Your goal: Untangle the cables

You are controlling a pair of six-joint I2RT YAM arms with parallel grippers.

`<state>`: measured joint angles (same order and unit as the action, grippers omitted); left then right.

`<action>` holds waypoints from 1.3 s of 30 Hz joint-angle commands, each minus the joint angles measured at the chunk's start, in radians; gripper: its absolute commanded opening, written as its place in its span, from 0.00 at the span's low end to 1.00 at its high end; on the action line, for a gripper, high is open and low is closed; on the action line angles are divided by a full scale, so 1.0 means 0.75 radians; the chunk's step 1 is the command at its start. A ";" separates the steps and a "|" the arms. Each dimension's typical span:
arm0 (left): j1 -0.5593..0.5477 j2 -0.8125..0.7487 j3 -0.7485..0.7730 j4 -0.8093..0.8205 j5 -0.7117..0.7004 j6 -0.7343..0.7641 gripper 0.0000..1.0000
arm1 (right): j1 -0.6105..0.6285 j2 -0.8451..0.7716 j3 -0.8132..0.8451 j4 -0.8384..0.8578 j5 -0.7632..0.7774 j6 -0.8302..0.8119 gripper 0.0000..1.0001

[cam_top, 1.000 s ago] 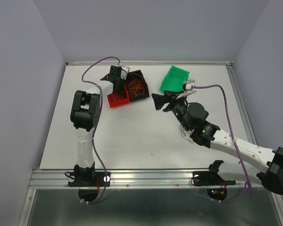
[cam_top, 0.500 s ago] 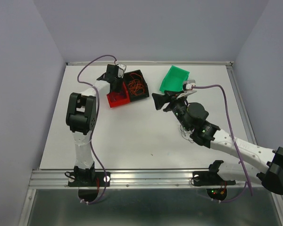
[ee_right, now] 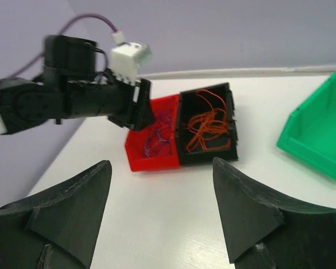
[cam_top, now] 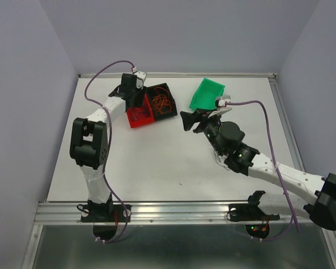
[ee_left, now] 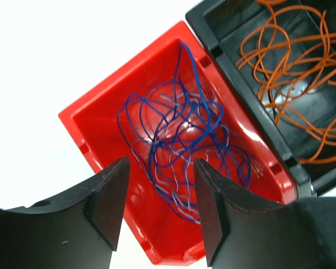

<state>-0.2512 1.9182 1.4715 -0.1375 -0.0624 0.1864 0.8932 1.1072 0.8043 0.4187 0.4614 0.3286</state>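
Thin blue cables (ee_left: pixel 179 140) lie bunched in a red bin (ee_left: pixel 89 120). Loose orange cables (ee_left: pixel 291 56) fill the black bin (ee_left: pixel 252 112) touching its right side. My left gripper (ee_left: pixel 161 165) hangs open above the red bin's back left part, and no strand is between its fingers. In the top view it is over the red bin (cam_top: pixel 137 119) at the back left. My right gripper (ee_right: pixel 161 165) is open and empty, high over the table's middle (cam_top: pixel 186 120), facing both bins from a distance. Thin black cables lie on the table by my right arm.
A green bin (cam_top: pixel 207 93) sits tilted at the back, right of the black bin (cam_top: pixel 163 101) and just behind my right wrist. The lilac arm cable (cam_top: pixel 101 84) loops over the back left. Mostly bare white tabletop (cam_top: pixel 157 162) lies between the bins and the arm bases.
My left gripper has opened and drawn back to the left over the red bin, leaving the blue cables in it. Its elbow swung left. The right arm barely moved.
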 commanded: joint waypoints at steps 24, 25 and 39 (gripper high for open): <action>-0.301 -0.735 -0.573 0.345 0.192 0.140 0.84 | -0.428 0.219 -0.054 -0.812 0.236 0.374 0.93; -0.301 -0.760 -0.587 0.363 0.190 0.140 0.83 | -0.426 0.256 -0.052 -0.812 0.226 0.376 0.93; -0.303 -0.846 -0.710 0.513 0.167 0.144 0.84 | -0.428 0.602 0.046 -0.973 0.197 0.415 0.82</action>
<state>-0.4797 1.3117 0.9440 0.1844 0.0666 0.2871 0.5762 1.5185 0.7853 -0.2554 0.5957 0.6205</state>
